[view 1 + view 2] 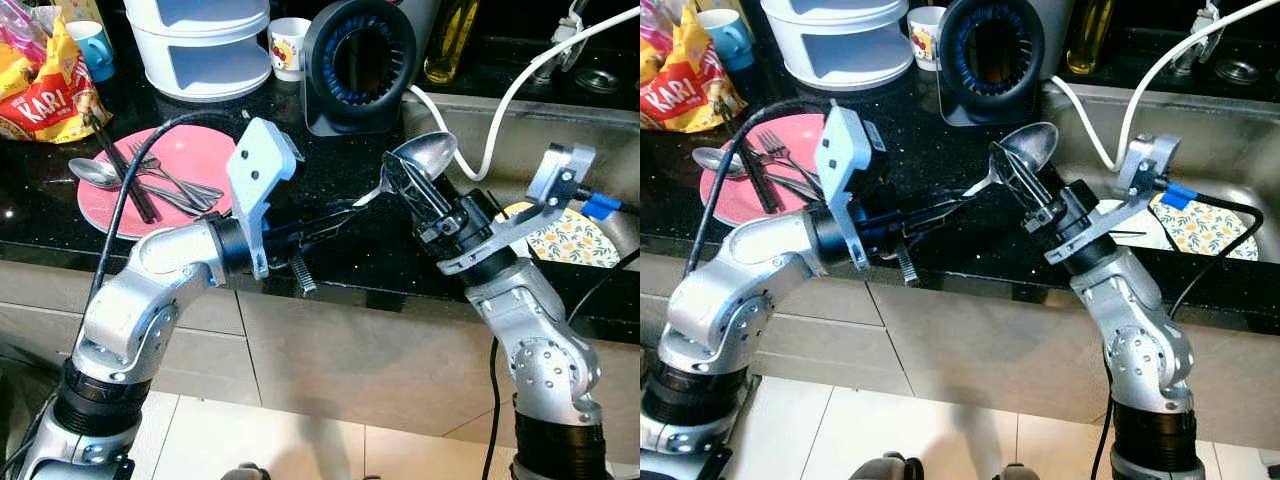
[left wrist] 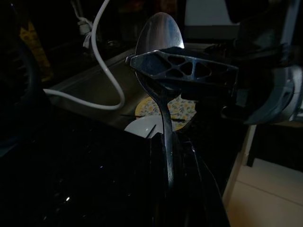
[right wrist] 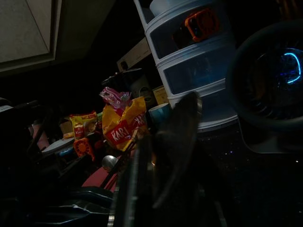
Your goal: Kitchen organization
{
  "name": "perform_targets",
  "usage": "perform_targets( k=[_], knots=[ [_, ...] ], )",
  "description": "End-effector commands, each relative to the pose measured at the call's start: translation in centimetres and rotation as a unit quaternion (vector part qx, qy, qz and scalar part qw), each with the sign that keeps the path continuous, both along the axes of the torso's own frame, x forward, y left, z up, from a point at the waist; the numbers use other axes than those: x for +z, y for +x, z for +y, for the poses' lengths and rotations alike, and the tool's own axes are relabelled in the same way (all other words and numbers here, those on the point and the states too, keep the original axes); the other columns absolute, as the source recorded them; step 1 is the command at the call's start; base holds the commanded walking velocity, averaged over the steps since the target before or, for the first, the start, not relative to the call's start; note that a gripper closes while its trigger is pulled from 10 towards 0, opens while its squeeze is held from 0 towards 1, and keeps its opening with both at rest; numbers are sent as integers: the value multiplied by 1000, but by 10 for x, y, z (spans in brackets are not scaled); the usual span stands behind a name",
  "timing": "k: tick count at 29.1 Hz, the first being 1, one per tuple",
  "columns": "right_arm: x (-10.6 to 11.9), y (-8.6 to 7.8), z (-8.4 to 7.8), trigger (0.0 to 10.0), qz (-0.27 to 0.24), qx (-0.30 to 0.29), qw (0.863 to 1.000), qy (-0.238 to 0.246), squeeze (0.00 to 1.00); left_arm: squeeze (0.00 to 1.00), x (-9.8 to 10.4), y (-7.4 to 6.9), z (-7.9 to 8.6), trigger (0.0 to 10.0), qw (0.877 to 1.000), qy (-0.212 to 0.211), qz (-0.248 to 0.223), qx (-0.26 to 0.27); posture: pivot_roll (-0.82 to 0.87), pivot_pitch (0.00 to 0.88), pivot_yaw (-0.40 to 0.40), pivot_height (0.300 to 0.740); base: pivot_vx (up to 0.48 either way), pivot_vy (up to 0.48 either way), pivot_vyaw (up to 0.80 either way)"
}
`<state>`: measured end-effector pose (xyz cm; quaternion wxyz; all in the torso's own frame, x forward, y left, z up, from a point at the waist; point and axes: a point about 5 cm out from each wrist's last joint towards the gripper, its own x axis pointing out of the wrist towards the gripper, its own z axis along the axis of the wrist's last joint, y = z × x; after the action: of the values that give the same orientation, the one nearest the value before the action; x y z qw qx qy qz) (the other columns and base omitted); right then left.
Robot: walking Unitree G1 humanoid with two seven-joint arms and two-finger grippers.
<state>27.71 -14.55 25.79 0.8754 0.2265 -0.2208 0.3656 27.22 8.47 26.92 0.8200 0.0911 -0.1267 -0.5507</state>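
A metal spoon (image 1: 425, 152) hangs in the air over the black counter (image 1: 340, 160), bowl toward the sink. My left gripper (image 1: 325, 222) is shut on its handle end; in the left wrist view the handle (image 2: 166, 142) runs down between that gripper's fingers. My right gripper (image 1: 400, 178) comes in from the sink side and is shut on the spoon's neck just below the bowl, one latticed finger (image 2: 184, 66) crossing it. In the right wrist view the spoon's bowl (image 3: 177, 137) shows edge-on and dark between the fingers.
A pink plate (image 1: 195, 150) at the counter's left carries forks, a spoon and chopsticks. Behind stand a white stacked container (image 1: 205, 45), a cup (image 1: 288, 45), a round black appliance (image 1: 355, 60) and a snack bag (image 1: 45, 90). The sink (image 1: 500, 130) at right holds a floral plate (image 1: 575, 240); a white cable (image 1: 500, 110) crosses it.
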Motion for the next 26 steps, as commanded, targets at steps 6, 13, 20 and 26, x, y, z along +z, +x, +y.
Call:
perform_targets(
  k=[6,13,20,26],
  knots=[
    [-3,6,-7,0,18,-32,999,5,0,0,0,0,4,10000,1000,9,-14,0,27,107,0,740,0,0,0],
    [-3,11,-8,0,27,-47,998,13,0,0,2,5,7,10000,1000,-16,-7,19,33,101,-7,740,0,0,0],
    [-2,13,-9,0,27,-53,998,20,0,1000,6,6,12,10000,998,-61,31,7,35,107,-5,740,0,0,0],
    [0,16,-13,0,27,-65,997,40,0,1000,6,4,18,10000,997,-62,37,10,40,112,-2,740,0,0,0]
  ],
)
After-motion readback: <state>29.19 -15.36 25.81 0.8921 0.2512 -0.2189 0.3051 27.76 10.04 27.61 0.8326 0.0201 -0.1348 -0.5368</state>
